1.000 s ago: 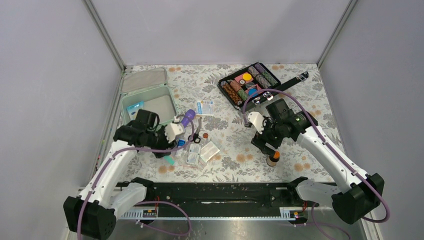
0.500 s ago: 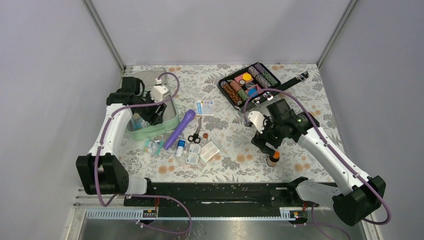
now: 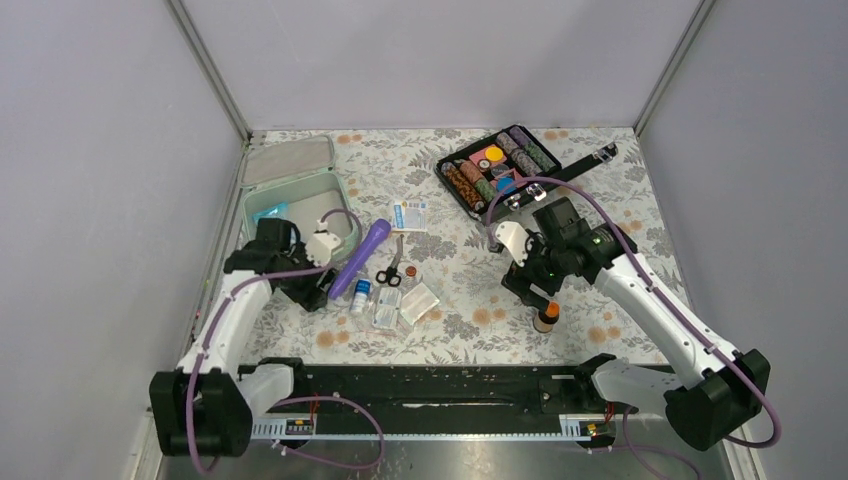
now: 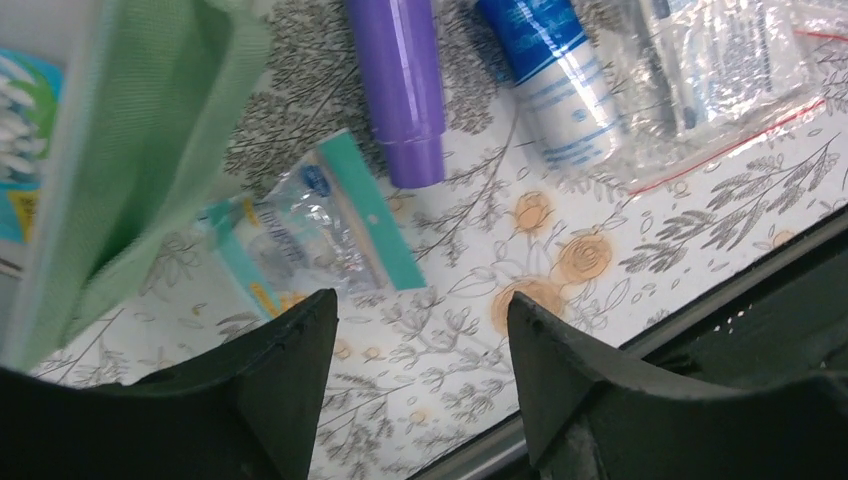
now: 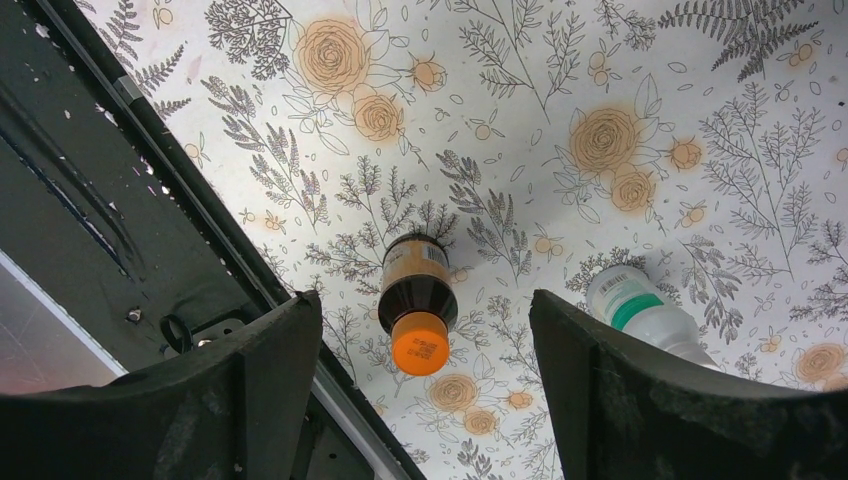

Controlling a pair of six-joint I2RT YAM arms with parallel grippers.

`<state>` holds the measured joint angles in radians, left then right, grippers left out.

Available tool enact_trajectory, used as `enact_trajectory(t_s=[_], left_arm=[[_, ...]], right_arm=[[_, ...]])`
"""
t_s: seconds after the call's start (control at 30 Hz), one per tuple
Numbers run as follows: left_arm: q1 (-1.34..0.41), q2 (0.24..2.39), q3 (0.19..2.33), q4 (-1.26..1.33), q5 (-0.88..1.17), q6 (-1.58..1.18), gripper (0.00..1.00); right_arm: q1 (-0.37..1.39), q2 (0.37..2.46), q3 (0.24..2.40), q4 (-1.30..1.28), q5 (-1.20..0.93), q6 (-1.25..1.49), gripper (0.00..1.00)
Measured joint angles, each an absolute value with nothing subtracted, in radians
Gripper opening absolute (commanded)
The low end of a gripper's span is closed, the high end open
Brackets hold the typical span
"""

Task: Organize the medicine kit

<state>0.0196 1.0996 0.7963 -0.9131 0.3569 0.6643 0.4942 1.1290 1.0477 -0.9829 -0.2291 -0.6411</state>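
— So, how far along?
— Barely. The kit (image 3: 318, 200) sits open just beyond the left claw (image 4: 415, 300), one packet (image 3: 268, 212) inside. Both claws gape empty; tube (image 4: 400, 90), sachet (image 4: 310, 230), scissors (image 3: 390, 275), and the bottle (image 5: 417, 285) under the right claw (image 5: 425, 310), lie outside.

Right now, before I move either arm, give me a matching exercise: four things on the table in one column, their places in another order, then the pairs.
Things:
1. medicine kit
2. purple tube
3. brown bottle
4. black case

Places:
A. under the open right gripper
B. far side, towards the right, holding coloured rolls
C. far left, open, lid lying beyond it
D. lying just right of the kit, beside the scissors

Pairs: 1-C, 2-D, 3-A, 4-B.
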Motion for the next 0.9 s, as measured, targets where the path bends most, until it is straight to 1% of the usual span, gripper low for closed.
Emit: enact_trajectory(t_s=[0.17,0.33,0.4,0.47,0.6,0.73,0.9], left_arm=[[-0.146,0.959,0.682,-0.839,0.215,0.521,0.58],[-0.242,0.963,0.620,-0.769,0.059,0.435,0.50],[-0.264,0.994,0.597,-0.736,0.002,0.414,0.46],[-0.278,1.019,0.567,-0.700,-0.035,0.401,0.40],[-0.292,1.026,0.532,-0.667,-0.069,0.390,0.31],[-0.296,1.036,0.530,-0.625,-0.103,0.401,0.19],[-0.296,1.037,0.530,-0.607,-0.120,0.432,0.13]], right_arm=[[0.494,1.134,1.048,-0.981,-0.229,-0.641,0.82],[0.494,1.134,1.048,-0.981,-0.230,-0.638,0.82],[0.494,1.134,1.048,-0.981,-0.231,-0.638,0.82],[0.494,1.135,1.048,-0.981,-0.231,-0.638,0.82],[0.494,1.143,1.052,-0.979,-0.231,-0.637,0.82],[0.494,1.149,1.053,-0.976,-0.231,-0.638,0.82],[0.494,1.158,1.063,-0.974,-0.240,-0.637,0.82]])
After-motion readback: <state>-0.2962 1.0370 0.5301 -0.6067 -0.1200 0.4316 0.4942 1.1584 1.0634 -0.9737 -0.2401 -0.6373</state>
